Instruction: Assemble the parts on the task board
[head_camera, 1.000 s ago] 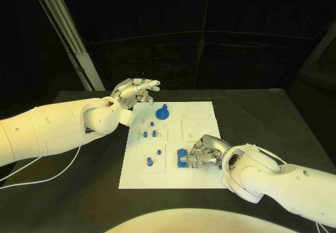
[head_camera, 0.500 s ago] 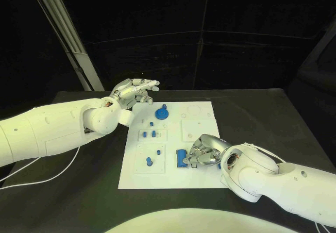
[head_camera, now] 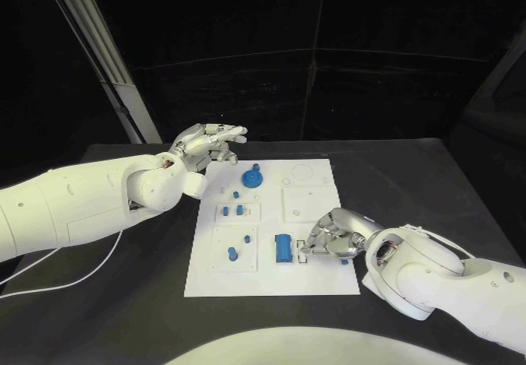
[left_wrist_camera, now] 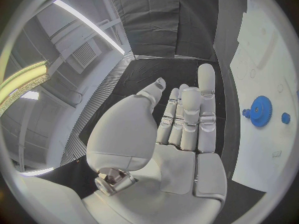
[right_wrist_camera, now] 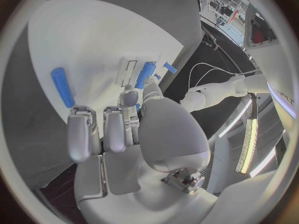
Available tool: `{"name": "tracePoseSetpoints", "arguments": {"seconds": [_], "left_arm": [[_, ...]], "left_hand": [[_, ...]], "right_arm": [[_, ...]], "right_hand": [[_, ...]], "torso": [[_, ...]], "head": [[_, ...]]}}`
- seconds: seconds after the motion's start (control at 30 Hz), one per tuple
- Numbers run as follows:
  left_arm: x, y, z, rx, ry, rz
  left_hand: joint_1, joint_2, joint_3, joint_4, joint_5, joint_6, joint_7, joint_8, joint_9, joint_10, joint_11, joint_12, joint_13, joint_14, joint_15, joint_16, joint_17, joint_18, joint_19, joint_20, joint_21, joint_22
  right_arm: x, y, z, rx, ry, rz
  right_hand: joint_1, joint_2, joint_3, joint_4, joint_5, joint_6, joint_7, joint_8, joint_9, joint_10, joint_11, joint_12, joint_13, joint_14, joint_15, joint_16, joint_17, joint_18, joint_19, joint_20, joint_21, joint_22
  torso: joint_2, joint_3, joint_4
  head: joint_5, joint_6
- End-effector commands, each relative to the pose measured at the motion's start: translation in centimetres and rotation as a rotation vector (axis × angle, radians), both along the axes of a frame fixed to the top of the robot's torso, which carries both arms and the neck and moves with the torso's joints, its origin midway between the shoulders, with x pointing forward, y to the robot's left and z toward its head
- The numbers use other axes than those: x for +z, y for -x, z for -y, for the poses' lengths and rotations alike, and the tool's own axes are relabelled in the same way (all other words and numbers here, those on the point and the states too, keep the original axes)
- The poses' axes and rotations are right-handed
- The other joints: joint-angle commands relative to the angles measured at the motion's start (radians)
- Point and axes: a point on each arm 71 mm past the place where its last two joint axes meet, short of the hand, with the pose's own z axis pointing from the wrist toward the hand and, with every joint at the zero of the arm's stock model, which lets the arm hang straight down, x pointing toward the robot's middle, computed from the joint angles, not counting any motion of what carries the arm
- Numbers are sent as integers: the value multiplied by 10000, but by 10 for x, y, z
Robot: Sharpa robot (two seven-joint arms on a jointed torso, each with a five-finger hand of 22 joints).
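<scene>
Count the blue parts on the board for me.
9 visible: a gear and a small piece at the far edge, three small pieces nearer, two more nearer still, a long bar beside the right hand, and another part partly hidden by that hand, which may hide others.

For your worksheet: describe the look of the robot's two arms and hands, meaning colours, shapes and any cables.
Both arms are smooth, rounded white shells. The left hand and right hand are silver metal with jointed fingers. A thin white cable trails on the black table beneath the left arm.

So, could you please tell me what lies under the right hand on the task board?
The right hand hovers curled over the white task board, beside a long blue part. Whatever lies directly beneath its fingers is covered.
</scene>
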Motion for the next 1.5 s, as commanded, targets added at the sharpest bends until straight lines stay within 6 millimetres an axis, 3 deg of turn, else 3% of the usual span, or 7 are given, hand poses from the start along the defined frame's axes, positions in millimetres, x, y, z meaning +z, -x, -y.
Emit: {"name": "tracePoseSetpoints", "arguments": {"seconds": [0.03,0.23,0.47,0.67,0.8,0.9,1.5], "left_arm": [[1,0,1,-92,96,20],[1,1,0,-85,101,28],[1,1,1,-104,112,26],[1,1,2,-125,122,28],[1,1,2,-129,122,25],[1,1,1,-113,114,24],[1,1,0,-130,110,-4]], "left_hand": [[52,5,-26,1,-29,-83,5,62,-9,-39,4,64,-17,-76,5,22,-8,64,67,-16,-40,-9],[52,5,-26,1,-29,-83,5,62,-9,-39,4,64,-17,-76,5,22,-8,64,67,-16,-40,-9],[52,5,-26,1,-29,-83,5,62,-9,-39,4,65,-17,-76,5,23,-8,64,67,-16,-41,-9],[60,4,-37,1,-29,-81,3,68,-8,-43,4,69,-17,-76,4,26,-7,64,68,-16,-44,-12],[60,4,-37,1,-29,-81,3,68,-8,-43,4,69,-17,-76,4,26,-7,64,68,-16,-44,-12],[60,4,-37,1,-29,-81,3,68,-8,-43,4,69,-17,-76,4,26,-7,64,68,-16,-44,-12],[60,4,-37,1,-29,-81,3,68,-8,-43,4,69,-17,-76,4,26,-7,64,68,-16,-44,-12]], "right_arm": [[11,-2,10,-10,-852,446],[14,-4,52,-502,-178,331],[13,-3,75,-562,1042,226],[8,-3,74,-346,1748,-28],[5,-4,70,-137,2200,-221],[2,-5,65,47,2513,-287],[0,-10,50,526,4159,508]], "right_hand": [[91,140,-73,1,122,-165,60,-156,-72,-25,76,-83,-38,421,107,-53,-10,-72,-17,89,-66,636],[166,251,-116,24,201,-245,124,-390,-179,-47,130,-161,-89,424,161,-60,-1,-73,-9,150,-62,653],[201,327,-217,92,352,179,53,-437,-206,33,77,-107,-38,453,134,10,128,-98,68,154,-1,781],[202,294,-331,138,296,388,11,-473,-205,32,48,-180,-84,450,109,-6,117,-96,65,134,-6,774],[85,242,-502,260,89,527,-24,-504,-174,40,25,-229,-111,445,90,-27,104,-92,55,115,-16,759],[63,228,-555,296,18,562,-34,-515,-157,32,19,-262,-132,438,83,-48,79,-89,44,108,-26,744],[173,181,-610,264,5,642,-59,-516,-108,-9,-2,-363,-196,421,68,-99,23,-79,16,95,-51,704]], "torso": [[-14,-17,-3],[-8,-15,-29],[-6,-11,-76],[-12,9,-92],[-20,-8,-66],[-16,3,-80],[-7,-1,-89]], "head": [[-92,46],[-198,118],[-325,123],[-353,110],[-380,99],[-348,91],[-367,64]]}}
